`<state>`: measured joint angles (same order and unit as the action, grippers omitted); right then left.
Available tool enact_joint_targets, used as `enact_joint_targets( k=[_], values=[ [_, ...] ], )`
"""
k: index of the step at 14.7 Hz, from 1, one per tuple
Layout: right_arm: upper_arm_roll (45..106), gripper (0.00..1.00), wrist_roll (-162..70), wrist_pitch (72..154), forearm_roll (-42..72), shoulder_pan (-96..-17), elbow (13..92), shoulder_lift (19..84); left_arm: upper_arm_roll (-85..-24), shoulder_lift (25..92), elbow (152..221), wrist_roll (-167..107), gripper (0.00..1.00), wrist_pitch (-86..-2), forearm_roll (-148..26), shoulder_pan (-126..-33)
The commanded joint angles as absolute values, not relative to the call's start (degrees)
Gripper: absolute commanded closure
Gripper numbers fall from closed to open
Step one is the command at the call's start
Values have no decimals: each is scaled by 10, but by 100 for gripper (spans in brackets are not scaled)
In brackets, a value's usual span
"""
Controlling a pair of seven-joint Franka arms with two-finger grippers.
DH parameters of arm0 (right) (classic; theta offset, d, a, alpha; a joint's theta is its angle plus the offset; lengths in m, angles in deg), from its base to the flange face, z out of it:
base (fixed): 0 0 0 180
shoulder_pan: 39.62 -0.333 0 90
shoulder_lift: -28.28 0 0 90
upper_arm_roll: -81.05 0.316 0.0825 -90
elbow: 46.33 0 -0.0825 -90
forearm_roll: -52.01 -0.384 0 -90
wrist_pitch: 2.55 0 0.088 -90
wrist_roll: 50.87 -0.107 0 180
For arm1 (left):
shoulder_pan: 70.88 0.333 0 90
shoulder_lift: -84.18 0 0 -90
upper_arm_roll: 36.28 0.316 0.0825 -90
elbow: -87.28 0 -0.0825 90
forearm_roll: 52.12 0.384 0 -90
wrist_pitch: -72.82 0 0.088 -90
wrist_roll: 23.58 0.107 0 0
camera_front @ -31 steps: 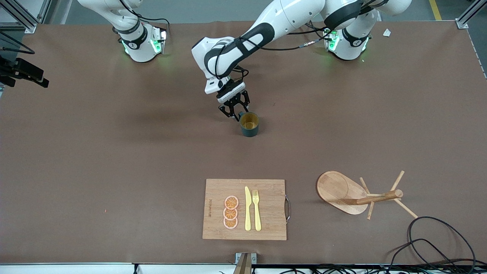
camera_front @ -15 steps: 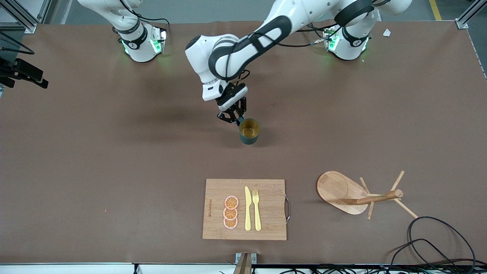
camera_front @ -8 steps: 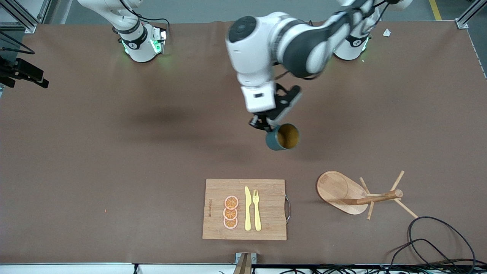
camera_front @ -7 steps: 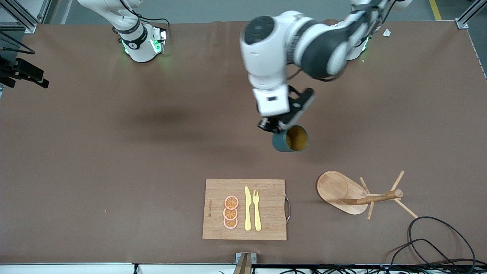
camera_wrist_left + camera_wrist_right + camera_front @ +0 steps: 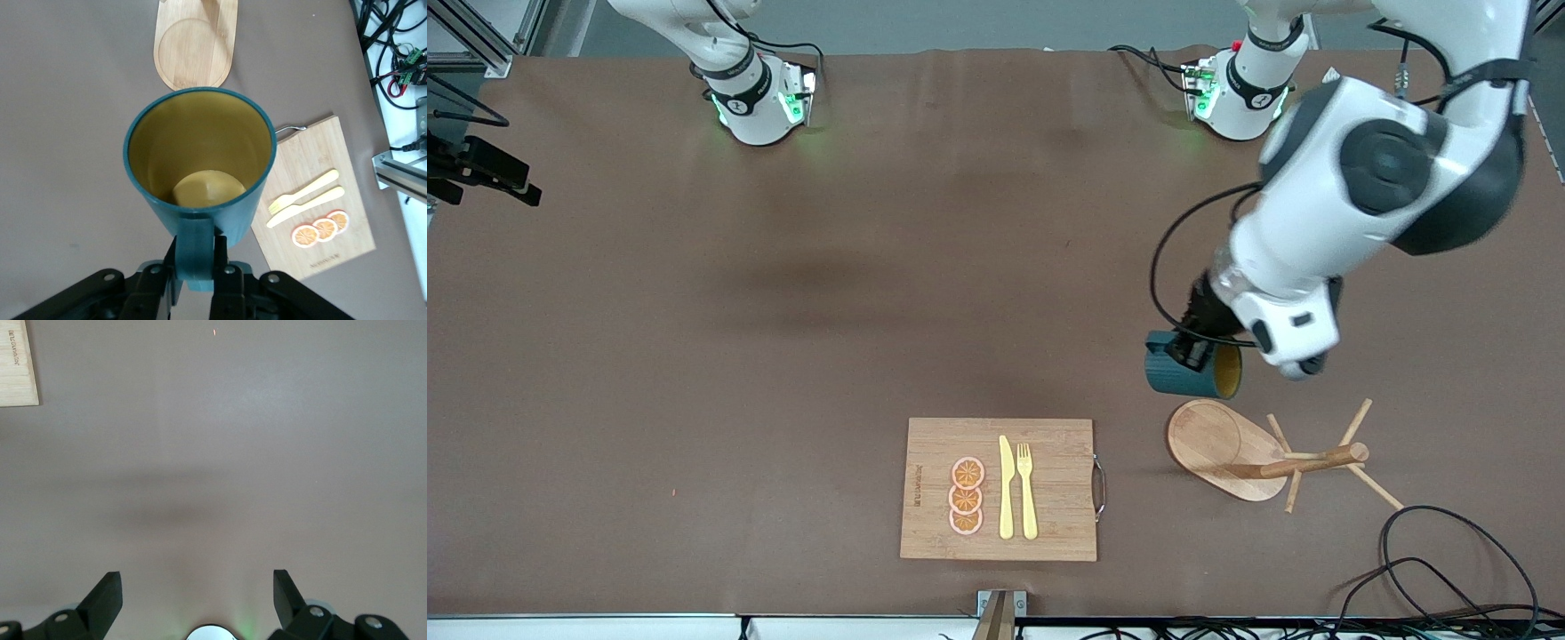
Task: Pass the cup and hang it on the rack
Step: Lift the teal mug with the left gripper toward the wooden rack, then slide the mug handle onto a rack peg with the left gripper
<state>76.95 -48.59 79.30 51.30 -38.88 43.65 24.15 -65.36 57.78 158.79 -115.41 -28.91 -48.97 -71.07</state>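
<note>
My left gripper (image 5: 1199, 348) is shut on the handle of the teal-green cup (image 5: 1178, 373) and holds it in the air, tipped on its side, over the table just beside the rack's oval base (image 5: 1214, 440). In the left wrist view the fingers (image 5: 220, 250) clamp the handle, and the cup (image 5: 200, 160) shows its yellowish inside. The wooden rack (image 5: 1303, 464), with post and thin pegs, stands near the front camera at the left arm's end; its base also shows in the left wrist view (image 5: 195, 47). My right gripper (image 5: 197, 590) is open and empty over bare table; that arm waits.
A bamboo cutting board (image 5: 1000, 489) with a yellow knife, a fork and orange slices lies near the front edge, beside the rack; it also shows in the left wrist view (image 5: 320, 200). Black cables (image 5: 1449, 560) lie at the front corner by the rack.
My left gripper closed on the cup's handle, lifted it, tipped it sideways and carried it toward the left arm's end, to just beside the rack. The right arm has not moved.
</note>
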Motion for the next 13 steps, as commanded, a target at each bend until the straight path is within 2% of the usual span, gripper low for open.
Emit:
enact_joint_targets(
  k=[1,6,13],
  values=[
    [770,0,-488,794,517,-391,442,235,-659,576,1583,-1117,100,-298,-568,-661],
    [770,0,-488,792,517,-389,442,235,-657,559,1583,-1014,100,-298,-719,-561],
    [770,0,-488,792,517,-389,442,235,-655,519,1584,-981,100,-305,-825,-530]
  ],
)
